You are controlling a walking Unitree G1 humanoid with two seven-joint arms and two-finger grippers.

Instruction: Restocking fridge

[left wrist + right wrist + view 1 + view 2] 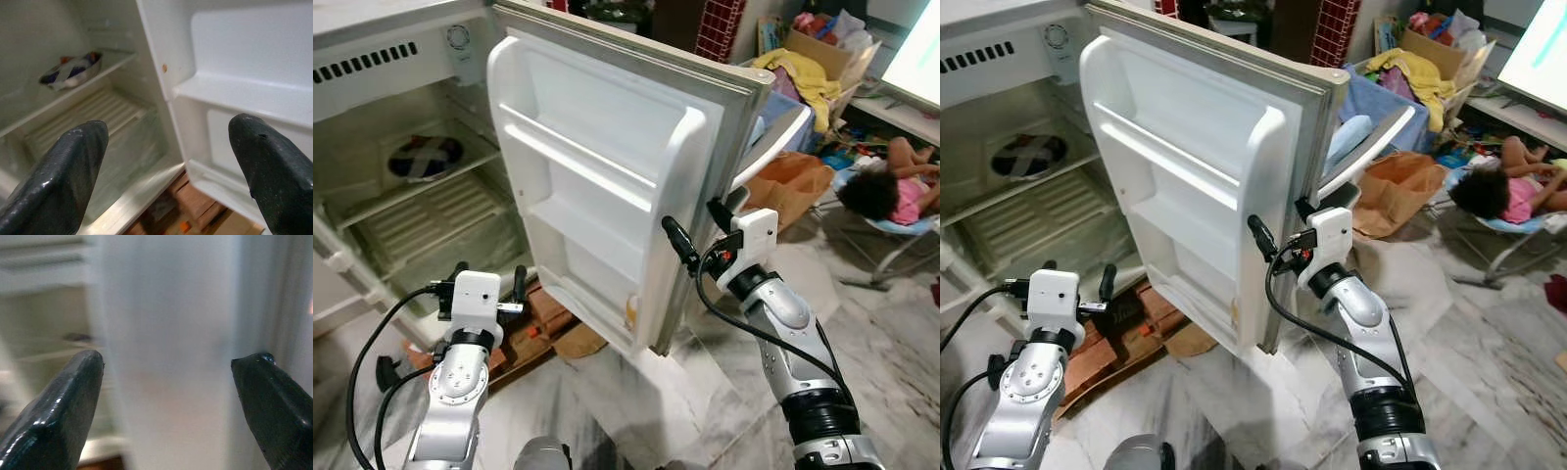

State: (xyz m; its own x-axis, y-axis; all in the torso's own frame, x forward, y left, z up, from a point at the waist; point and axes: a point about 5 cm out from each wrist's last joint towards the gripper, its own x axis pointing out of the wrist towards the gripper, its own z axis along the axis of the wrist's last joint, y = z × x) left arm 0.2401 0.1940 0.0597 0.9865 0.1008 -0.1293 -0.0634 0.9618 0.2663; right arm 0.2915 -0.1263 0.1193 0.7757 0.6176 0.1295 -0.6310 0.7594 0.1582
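Nearest, low in the frame, my two arms rise from the bottom edge. My left gripper (487, 286) sits at lower left with its jaws spread and nothing between them, aimed into the open fridge. My right gripper (703, 231) is at centre right; its jaws are spread too, one finger on each side of the free edge of the fridge door (607, 166), straddling it without pinching, as far as I can tell.

Just beyond, the door stands swung wide across the middle of the frame, its inner racks bare. Beneath it, at lower centre, flattened cardboard (543, 328) lies on the marble floor.

Farther back at upper left is the fridge interior (431, 211): a bowl (424, 158) sits on the upper shelf, with a ribbed shelf below it. At far right, a person (891, 191) lies by a heap of clothes.

I judge this the door-handling step. I hold nothing to stock, so next I need to let the door go and fetch goods.
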